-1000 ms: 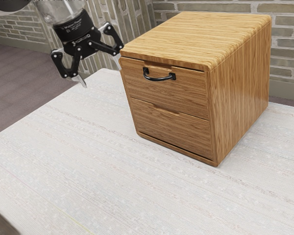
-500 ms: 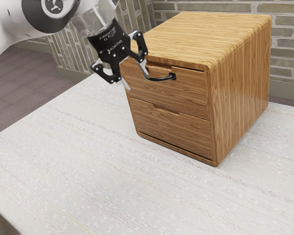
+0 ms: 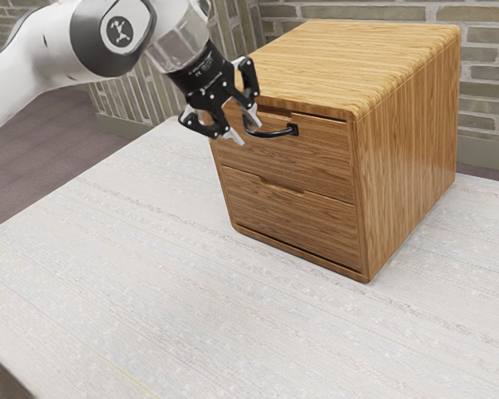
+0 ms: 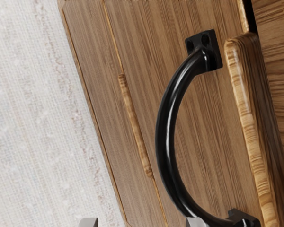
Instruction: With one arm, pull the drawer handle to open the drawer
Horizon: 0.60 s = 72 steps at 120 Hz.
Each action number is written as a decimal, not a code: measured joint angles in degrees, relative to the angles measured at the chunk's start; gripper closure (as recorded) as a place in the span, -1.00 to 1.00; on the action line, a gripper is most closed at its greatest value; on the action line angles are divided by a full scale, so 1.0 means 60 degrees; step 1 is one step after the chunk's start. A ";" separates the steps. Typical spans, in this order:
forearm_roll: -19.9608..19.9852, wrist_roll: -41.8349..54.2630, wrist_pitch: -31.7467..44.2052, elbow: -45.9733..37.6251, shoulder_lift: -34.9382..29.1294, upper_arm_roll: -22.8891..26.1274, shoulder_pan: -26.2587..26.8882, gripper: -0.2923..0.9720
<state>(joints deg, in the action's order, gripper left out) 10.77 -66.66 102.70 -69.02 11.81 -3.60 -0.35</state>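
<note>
I am in a plain indoor room, closer to a home or studio corner than a lab. Grey-brown brick walls [image 3: 358,12] with pale mortar close it off behind, a skirting board [image 3: 482,154] runs along their foot, and the floor [image 3: 33,141] is dark purplish-brown. The tabletop [image 3: 150,274] I work at is wide and pale, and it carries household furniture: a striped wooden cabinet [image 3: 382,83] with 2 drawer fronts [image 3: 299,158].
</note>
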 joint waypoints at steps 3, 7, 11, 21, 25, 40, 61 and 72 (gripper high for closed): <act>-0.0001 0.0017 0.0077 0.0001 0.0039 0.0000 0.0000 0.28; -0.0002 0.0039 0.0168 0.0001 0.0094 0.0000 0.0000 0.29; -0.0003 0.0061 0.0245 0.0001 0.0140 0.0000 0.0000 0.30; -0.0005 0.0108 0.0393 0.0001 0.0193 -0.0009 -0.0013 0.32; -0.0006 0.0127 0.0437 0.0001 0.0203 -0.0012 -0.0039 0.33; -0.0007 0.0190 0.0555 0.0001 0.0228 -0.0014 -0.0073 0.35; -0.0008 0.0270 0.0664 -0.0022 0.0335 -0.0017 -0.0072 0.37; -0.0008 0.0307 0.0701 -0.0040 0.0383 -0.0083 -0.0074 0.37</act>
<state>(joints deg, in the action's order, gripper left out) 10.72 -64.82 106.91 -69.26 14.10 -4.10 -0.79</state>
